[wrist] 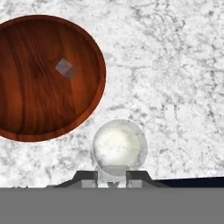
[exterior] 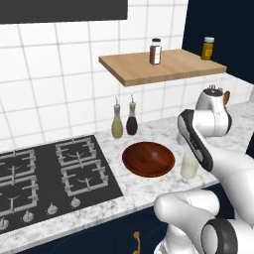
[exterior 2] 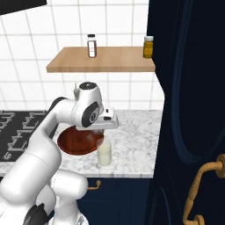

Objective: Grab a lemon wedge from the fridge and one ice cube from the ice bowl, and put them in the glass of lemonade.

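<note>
Bowl (wrist: 43,78): sitting on the marble bench (wrist: 175,87), one ice cube (wrist: 65,68) inside.
Glass (wrist: 119,146): full of pale lemonade, just beside the bowl's rim.
Hand (wrist: 112,176): right over the glass, fingertips apart, holding an ice cube.

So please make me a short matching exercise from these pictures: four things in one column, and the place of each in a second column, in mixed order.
Things:
1. ice cube
2. glass of lemonade
3. two stoppered bottles
4. two small jars

Places:
a. on the wooden shelf
b. inside the ice bowl
c. on the counter by the tiled wall, behind the bowl
d. on the marble counter, beside the bowl, under the gripper

Pairs: 1-b, 2-d, 3-c, 4-a
</note>
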